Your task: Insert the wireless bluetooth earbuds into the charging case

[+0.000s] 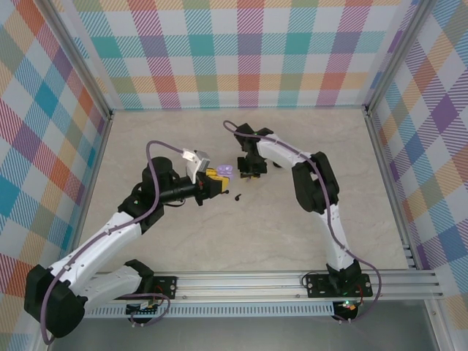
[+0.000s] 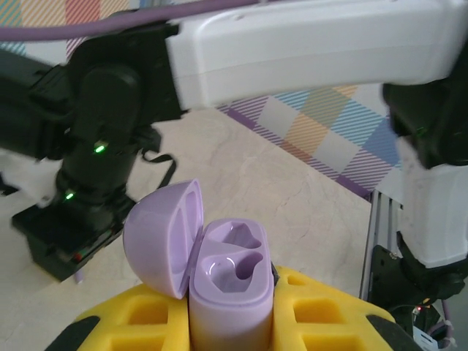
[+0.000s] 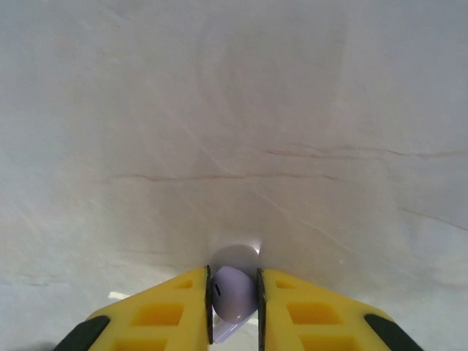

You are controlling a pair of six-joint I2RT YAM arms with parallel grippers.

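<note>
1. Yellow left gripper (image 2: 230, 325) stands clamped on the open lavender case (image 2: 232, 274).
2. Right gripper (image 3: 234, 281), just beside the case, straddles a lavender earbud (image 3: 232, 296).
3. Risk: a skewed pinch could jam its stem on the case's socket rim or pop it loose.

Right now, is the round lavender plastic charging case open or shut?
Open. The round lavender plastic charging case has its lid swung back, baring two empty earbud wells.

We find the case (image 2: 228, 292) clamped in the left gripper (image 2: 230, 325), its lid (image 2: 161, 234) swung to the back. Just right of it, the right gripper (image 3: 234, 311) straddles an earbud (image 3: 235, 289) on the table (image 3: 219, 110). A second earbud (image 1: 238, 196) lies on the table, nearer than both.
</note>
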